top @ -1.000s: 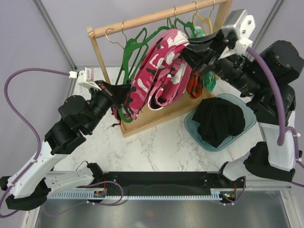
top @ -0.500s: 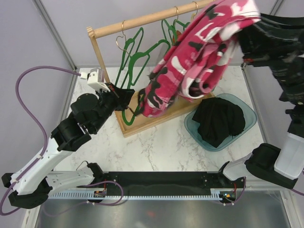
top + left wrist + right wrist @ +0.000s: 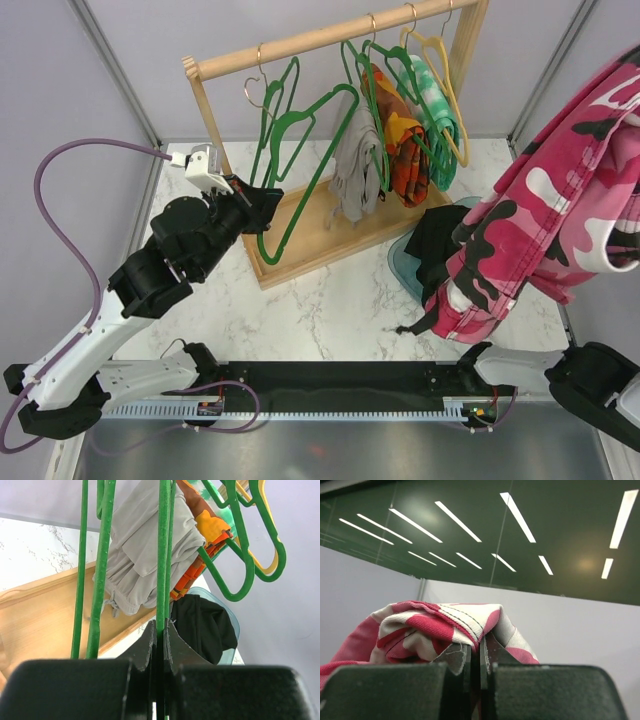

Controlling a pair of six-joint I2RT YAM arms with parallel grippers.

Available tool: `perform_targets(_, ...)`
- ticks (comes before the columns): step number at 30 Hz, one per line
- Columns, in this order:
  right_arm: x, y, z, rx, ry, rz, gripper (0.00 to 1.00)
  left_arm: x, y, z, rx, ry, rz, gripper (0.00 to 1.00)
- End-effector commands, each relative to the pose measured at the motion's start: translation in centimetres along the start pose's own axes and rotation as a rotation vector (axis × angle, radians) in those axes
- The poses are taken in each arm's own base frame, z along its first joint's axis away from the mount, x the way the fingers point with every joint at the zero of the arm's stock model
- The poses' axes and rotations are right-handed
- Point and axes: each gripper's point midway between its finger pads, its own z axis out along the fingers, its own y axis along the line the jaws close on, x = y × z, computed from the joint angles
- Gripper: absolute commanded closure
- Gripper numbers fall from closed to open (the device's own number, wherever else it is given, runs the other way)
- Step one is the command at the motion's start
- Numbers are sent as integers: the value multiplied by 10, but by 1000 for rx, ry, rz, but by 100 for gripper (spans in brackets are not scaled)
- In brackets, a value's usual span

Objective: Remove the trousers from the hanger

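My right gripper (image 3: pixel 479 652) is shut on the pink-white-dark camouflage trousers (image 3: pixel 545 215), which hang free at the right, high above the table and clear of the rack; the gripper itself is out of the top view. My left gripper (image 3: pixel 262 200) is shut on a shoulder arm of a bare green hanger (image 3: pixel 305 160), which also shows in the left wrist view (image 3: pixel 163 555). The grey trousers (image 3: pixel 358 165), the orange-patterned trousers (image 3: pixel 408 160) and the green-white trousers (image 3: pixel 438 110) hang on hangers on the wooden rack (image 3: pixel 300 40). The black trousers (image 3: pixel 440 245) lie in a teal tub (image 3: pixel 400 270).
The rack's wooden base (image 3: pixel 310 245) stands on the marble table (image 3: pixel 330 310). Another bare green hanger (image 3: pixel 275 95) hangs at the rail's left. A yellow hanger (image 3: pixel 450 90) hangs at its right end. Grey walls close in the back and sides.
My right gripper has carried the camouflage trousers off the hanger, up and to the right, away from the rack. The left gripper stays shut on the now bare green hanger.
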Motion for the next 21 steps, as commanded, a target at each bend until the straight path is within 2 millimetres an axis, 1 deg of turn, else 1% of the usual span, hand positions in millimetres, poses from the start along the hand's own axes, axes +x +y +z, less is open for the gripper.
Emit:
perform_targets(1, 5, -19, -3, 108, 12, -68, 100, -11, -1, -3, 11, -30, 29, 98)
perform_targets(3, 10, -23, -15, 131, 45, -94, 100, -12, -2, -5, 15, -32, 38, 98)
perform_targets(4, 3, -26, -25, 152, 45, -112, 100, -14, -2, -5, 17, -36, 39, 98)
perform_targets(5, 13, -26, -27, 156, 73, -119, 100, -14, -2, -5, 19, -35, 46, 98)
perform_targets(6, 14, -26, -30, 161, 79, -122, 100, -14, -2, -5, 19, -36, 48, 98)
perform_targets(7, 9, -29, -37, 180, 76, -136, 100, -14, -3, -6, 21, -35, 48, 98)
perform_targets(8, 19, -29, -38, 183, 102, -138, 100, -14, -3, -6, 24, -35, 54, 98)
perform_targets(9, 20, -29, -41, 191, 108, -141, 100, -15, -3, -7, 26, -35, 55, 98)
perform_targets(10, 15, -31, -48, 204, 105, -149, 100, -16, -4, -7, 27, -38, 55, 98)
perform_targets(11, 29, -31, -50, 211, 139, -151, 100, -16, -3, -7, 27, -38, 62, 98)
perform_targets(12, 33, -31, -52, 218, 150, -153, 100, -16, -4, -7, 28, -37, 66, 98)
perform_targets(13, 28, -32, -60, 231, 147, -163, 100, -17, -3, -8, 29, -40, 67, 98)
perform_targets(14, 43, -33, -62, 237, 182, -168, 100, -17, -3, -8, 28, -40, 75, 98)
perform_targets(15, 46, -33, -65, 242, 191, -172, 100, -18, -3, -8, 28, -40, 80, 98)
perform_targets(16, 42, -34, -71, 254, 186, -182, 100, -17, -3, -8, 28, -40, 84, 98)
perform_targets(17, 52, -34, -72, 256, 208, -183, 100, -18, -3, -8, 30, -41, 93, 98)
perform_targets(19, 50, -34, -79, 268, 209, -190, 100, -19, -4, -9, 34, -42, 99, 98)
perform_targets(21, 59, -34, -82, 275, 228, -192, 100, -20, -4, -9, 37, -45, 107, 98)
